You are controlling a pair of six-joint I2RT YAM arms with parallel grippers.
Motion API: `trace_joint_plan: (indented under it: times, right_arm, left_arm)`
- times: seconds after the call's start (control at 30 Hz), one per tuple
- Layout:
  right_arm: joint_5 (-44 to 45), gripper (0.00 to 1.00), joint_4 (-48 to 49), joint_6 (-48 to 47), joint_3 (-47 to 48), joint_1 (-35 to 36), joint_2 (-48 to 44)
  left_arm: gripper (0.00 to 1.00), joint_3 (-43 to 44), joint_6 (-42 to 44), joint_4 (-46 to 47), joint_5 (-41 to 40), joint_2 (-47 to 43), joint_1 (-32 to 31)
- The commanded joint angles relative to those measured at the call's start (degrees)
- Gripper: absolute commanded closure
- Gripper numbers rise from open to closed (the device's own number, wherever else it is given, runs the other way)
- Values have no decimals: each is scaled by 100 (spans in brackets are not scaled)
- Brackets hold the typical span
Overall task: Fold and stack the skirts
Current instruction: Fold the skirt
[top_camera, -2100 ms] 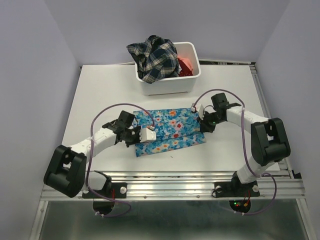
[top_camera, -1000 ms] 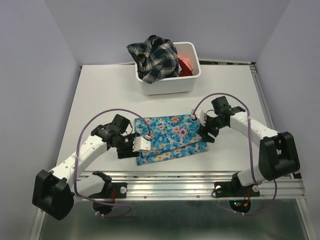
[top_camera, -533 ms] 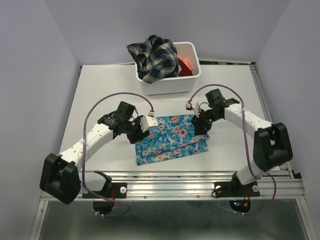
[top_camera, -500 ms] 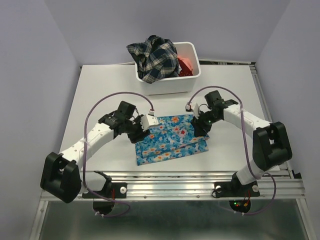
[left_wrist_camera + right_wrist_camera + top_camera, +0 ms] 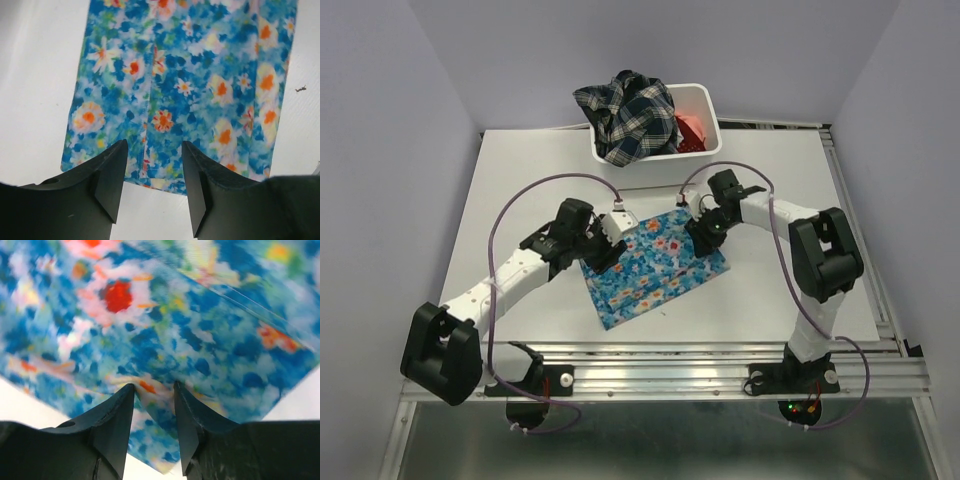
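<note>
Beneath the spread left gripper (image 5: pixel 153 152) lies the blue skirt (image 5: pixel 200 65); right gripper (image 5: pixel 154 392) seemingly presses on it, part open.

Bright, even light, faint shadows on the table (image 5: pixel 520 180); skirt (image 5: pixel 200 340) blurred in the right wrist view

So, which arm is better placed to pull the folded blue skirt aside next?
Probably the right. The right gripper is part open, pressing on the blue skirt near its right edge; the left gripper is open over the skirt's other end, gripping nothing.
</note>
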Motion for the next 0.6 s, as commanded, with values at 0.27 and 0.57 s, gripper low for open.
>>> trace_joint_plan:
  times: [0.27, 0.57]
  right_arm:
    - [879, 54, 875, 1357, 762, -373, -568]
    - [-447, 62, 1067, 3405, -585, -999, -1345]
  left_arm:
    - [38, -78, -1248, 813, -1233, -45, -1388]
    - [46, 1100, -2004, 752, -1981, 1633, -2110]
